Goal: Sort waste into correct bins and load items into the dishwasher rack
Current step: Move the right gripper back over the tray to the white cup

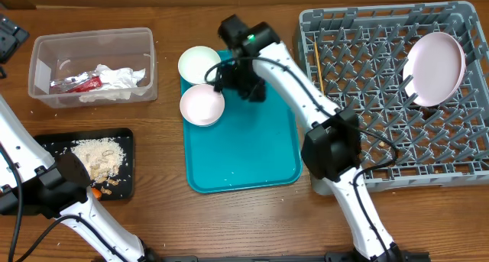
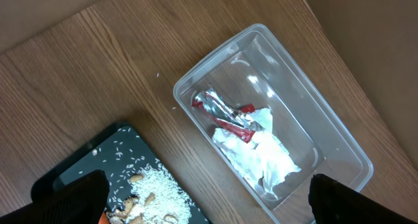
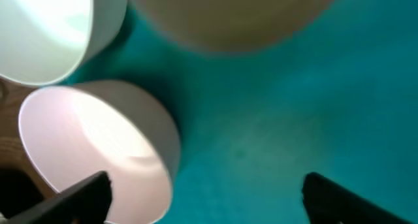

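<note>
Two white bowls (image 1: pixel 202 105) overhanging teal tray's (image 1: pixel 252 155) left edge, right gripper (image 3: pixel 206 198) hovering just beside them, jaws spread, left gripper (image 2: pixel 206 208) hanging wide open by black tray (image 2: pixel 85 165), plate (image 1: pixel 434 67) leaning in rack (image 1: pixel 367 147).

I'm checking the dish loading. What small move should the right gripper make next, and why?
Probably shift toward the nearer small round white bowl and lower over its rim: the right gripper hovers open above the flat teal tray, beside that bowl, holding nothing.

Robot lab with a mock kitchen chore: wooden table (image 1: pixel 172 216), grey dishwasher rack (image 1: pixel 307 22), teal tray (image 1: pixel 252 155).
</note>
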